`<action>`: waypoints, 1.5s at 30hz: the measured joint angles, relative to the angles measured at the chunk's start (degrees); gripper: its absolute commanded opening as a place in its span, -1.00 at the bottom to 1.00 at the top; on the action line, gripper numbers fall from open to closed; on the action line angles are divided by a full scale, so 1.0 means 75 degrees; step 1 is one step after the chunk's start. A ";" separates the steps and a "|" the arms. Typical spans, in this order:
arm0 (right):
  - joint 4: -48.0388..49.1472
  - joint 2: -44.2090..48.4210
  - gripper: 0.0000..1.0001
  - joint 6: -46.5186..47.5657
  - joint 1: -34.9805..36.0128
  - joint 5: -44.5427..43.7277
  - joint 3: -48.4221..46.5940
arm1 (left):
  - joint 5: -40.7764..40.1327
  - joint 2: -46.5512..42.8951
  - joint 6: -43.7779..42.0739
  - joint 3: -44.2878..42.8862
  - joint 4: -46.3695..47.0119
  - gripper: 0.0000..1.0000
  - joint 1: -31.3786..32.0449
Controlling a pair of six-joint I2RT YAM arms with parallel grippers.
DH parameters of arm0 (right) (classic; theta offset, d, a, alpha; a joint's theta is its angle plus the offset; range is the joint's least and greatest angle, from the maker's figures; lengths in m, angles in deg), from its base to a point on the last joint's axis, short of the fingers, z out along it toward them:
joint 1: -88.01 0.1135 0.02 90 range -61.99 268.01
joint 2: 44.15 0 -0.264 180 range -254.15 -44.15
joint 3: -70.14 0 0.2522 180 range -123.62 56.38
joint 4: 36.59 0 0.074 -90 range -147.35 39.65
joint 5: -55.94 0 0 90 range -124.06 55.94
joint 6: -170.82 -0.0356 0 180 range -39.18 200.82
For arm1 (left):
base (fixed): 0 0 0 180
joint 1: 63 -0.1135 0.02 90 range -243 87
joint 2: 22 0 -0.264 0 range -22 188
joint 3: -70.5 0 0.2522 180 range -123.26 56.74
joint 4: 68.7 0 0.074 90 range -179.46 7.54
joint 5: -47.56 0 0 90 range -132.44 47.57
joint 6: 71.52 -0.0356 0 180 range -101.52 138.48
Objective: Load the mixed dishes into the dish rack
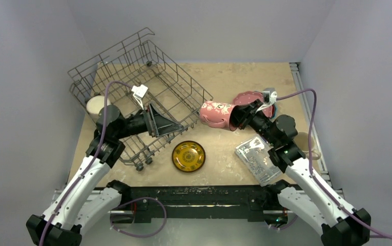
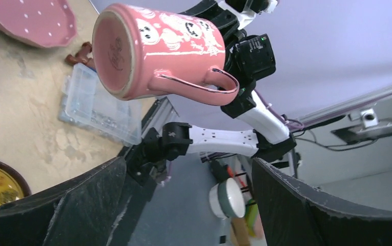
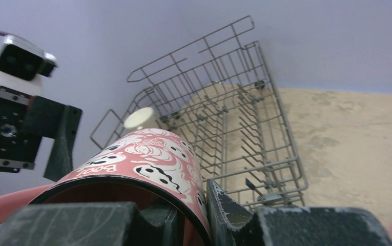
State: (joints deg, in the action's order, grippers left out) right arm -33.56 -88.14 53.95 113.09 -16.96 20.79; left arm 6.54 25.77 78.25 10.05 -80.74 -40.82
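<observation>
My right gripper (image 1: 237, 117) is shut on the rim of a pink mug (image 1: 217, 114) with white ghost pictures. It holds the mug sideways in the air, just right of the grey wire dish rack (image 1: 142, 87). In the right wrist view one finger is inside the mug (image 3: 137, 164) and one outside, with the rack (image 3: 234, 123) ahead. My left gripper (image 1: 176, 125) is open and empty at the rack's near right side. It faces the mug (image 2: 158, 51). A pink dotted plate (image 1: 247, 97) lies behind the right gripper. A small yellow plate (image 1: 188, 156) lies in front of the rack. A cream mug (image 1: 97, 105) stands at the rack's left.
A clear plastic box (image 1: 258, 160) of small metal parts lies under the right arm. A small reddish-brown object (image 2: 81, 54) lies between the box and the pink plate (image 2: 35, 20). A tan round thing (image 1: 304, 141) sits at the right table edge, partly hidden.
</observation>
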 measured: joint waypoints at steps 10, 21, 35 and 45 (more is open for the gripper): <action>0.1970 -0.1358 -1.00 -0.0178 0.1364 0.0035 0.0050 | -0.1116 -0.0099 0.3281 0.1405 0.1142 0.75 0.0871; 0.3121 -0.1988 -1.00 0.0385 0.2183 -0.0385 -0.0026 | -0.2224 0.0350 0.4826 0.1358 0.2028 0.19 0.2314; 0.3220 -0.2279 -1.00 0.0991 0.2457 -0.1005 -0.0067 | -0.2532 0.0259 0.5158 0.1338 0.2471 -0.19 0.2655; 0.3392 -0.2090 -1.00 0.1705 0.2570 -0.0676 -0.0070 | -0.2655 0.0122 0.5284 0.1338 0.2328 -0.14 0.2664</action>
State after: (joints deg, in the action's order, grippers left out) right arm -8.12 -103.81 66.74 132.36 -22.03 20.26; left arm -13.38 26.68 117.87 20.08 -63.28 -20.84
